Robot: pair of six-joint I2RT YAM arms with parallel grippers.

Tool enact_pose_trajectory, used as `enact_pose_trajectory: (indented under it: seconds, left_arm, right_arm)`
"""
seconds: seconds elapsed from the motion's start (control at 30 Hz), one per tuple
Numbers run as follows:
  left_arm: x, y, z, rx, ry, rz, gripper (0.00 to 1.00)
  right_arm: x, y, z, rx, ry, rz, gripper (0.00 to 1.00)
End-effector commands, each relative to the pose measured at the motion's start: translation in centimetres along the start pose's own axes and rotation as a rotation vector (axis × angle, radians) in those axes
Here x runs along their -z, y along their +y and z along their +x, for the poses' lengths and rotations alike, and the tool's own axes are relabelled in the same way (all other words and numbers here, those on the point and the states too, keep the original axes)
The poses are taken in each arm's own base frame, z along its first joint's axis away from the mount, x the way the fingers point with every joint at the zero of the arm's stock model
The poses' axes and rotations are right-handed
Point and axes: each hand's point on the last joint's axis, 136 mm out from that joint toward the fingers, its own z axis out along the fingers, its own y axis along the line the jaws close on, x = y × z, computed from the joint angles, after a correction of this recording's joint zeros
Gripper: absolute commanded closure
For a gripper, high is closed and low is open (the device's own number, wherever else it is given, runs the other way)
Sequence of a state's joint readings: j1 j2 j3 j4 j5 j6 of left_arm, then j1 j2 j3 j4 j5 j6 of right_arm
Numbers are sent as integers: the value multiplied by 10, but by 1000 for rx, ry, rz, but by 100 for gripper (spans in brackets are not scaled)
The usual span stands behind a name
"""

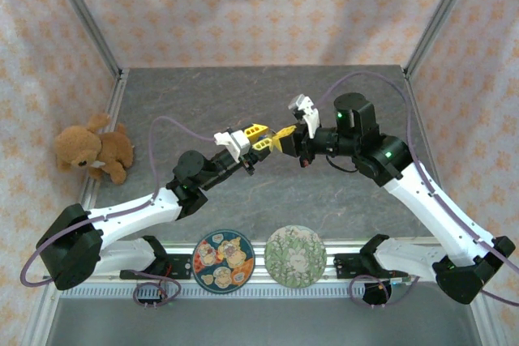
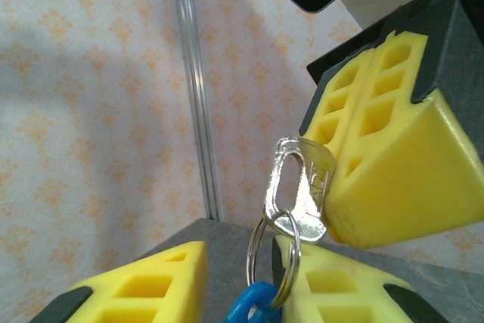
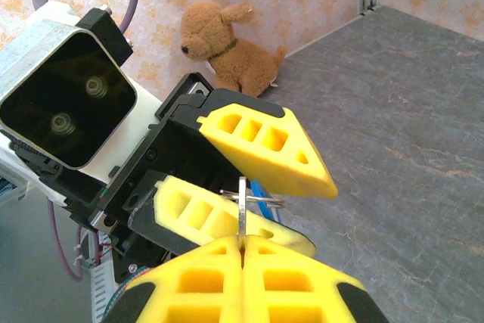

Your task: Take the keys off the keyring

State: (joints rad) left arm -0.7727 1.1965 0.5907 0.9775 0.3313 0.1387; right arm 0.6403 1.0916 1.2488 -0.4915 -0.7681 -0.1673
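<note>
– Keyring (image 2: 292, 266) position, for the record?
– It sits over the middle of the grey table (image 1: 243, 95), raised off the surface between your two grippers. Going left to right, a plush dog (image 1: 93, 150) lies at the table's left edge, well apart from the work.
– And the left gripper?
– Your left gripper (image 1: 259, 138) extends from the near left. Its yellow fingers (image 2: 144, 285) stand partly apart. The ring sits in that gap, just beside the right-hand finger, with a blue piece (image 2: 253, 306) touching it. I cannot tell whether the fingers pinch either one, because the contact is cut off at the bottom of the left wrist view.
– Next item to the right?
– A silver key (image 2: 311, 198) is on the ring, which passes through the slot in the key's head.
– Right gripper?
– Your right gripper (image 1: 280, 139) extends from the near right and meets the left one almost tip to tip. Its jaws are closed on the silver key. The right wrist view shows the key edge-on, clamped between the two pads, with the ring just beyond them.
– Anything else on the table?
– At the near edge, between the arm bases, a blue-rimmed plate (image 1: 223, 259) lies on the left. A green plate (image 1: 296, 256) lies just beside it on the right.
</note>
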Motion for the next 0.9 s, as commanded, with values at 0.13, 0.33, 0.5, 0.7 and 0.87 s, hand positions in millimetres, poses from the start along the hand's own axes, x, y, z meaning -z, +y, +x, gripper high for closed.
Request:
enact_pose_trajectory:
  seconds: [0.13, 0.33, 0.5, 0.7, 0.87]
  left_arm:
    - [-3, 0, -27, -2, -90, -6, 74]
    - [-3, -1, -29, -1, -100, 2, 79]
    - [-1, -2, -30, -1, -90, 5, 91]
    - [1, -3, -26, 5, -48, 10, 100]
    - [2, -3, -25, 11, -30, 9, 100]
  right_arm:
    - [7, 6, -13, 8, -56, -23, 100]
    - [8, 6, -13, 6, -60, -19, 100]
    - [11, 1, -16, -1, -86, 8, 100]
    - [17, -6, -21, -4, -127, 56, 100]
    - [19, -11, -23, -2, -150, 88, 100]
